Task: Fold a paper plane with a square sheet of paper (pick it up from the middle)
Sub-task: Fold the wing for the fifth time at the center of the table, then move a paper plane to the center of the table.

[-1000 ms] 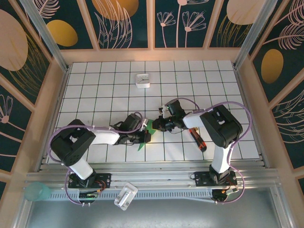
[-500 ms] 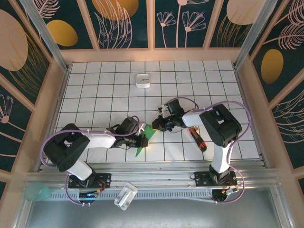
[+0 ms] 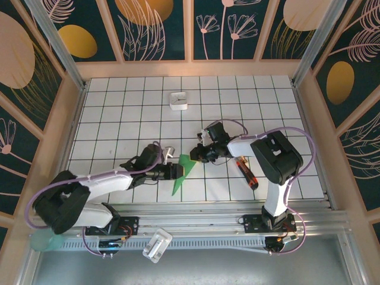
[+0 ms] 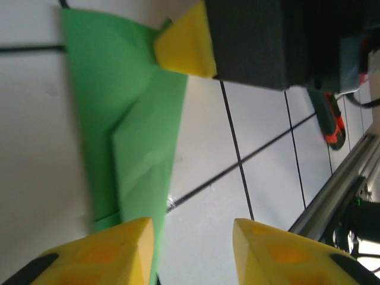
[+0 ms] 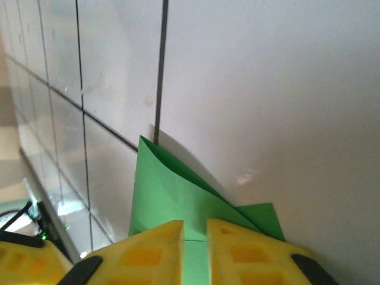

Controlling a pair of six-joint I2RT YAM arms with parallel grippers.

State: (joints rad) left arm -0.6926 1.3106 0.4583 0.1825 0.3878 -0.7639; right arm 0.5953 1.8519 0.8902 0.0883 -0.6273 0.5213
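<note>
The square sheet of paper (image 3: 181,173) is bright green and folded into a narrow pointed shape lying on the tiles, its tip toward the near edge. My left gripper (image 3: 173,171) sits low at its left side. In the left wrist view that gripper (image 4: 193,228) is open, with bare tile in the gap and the paper (image 4: 133,136) beside its left finger. My right gripper (image 3: 199,155) is at the paper's far end. In the right wrist view its (image 5: 195,228) fingers stand close together on the paper (image 5: 172,190), one flap raised off the tile.
A red-and-black screwdriver (image 3: 247,173) lies on the near side of the right forearm, also visible in the left wrist view as the screwdriver (image 4: 330,122). A small white box (image 3: 179,101) sits at the back. The metal rail (image 3: 190,221) runs along the near edge.
My left gripper has opened and let go of the paper, and has risen a little. More of the paper now lies uncovered. The right gripper has barely moved.
</note>
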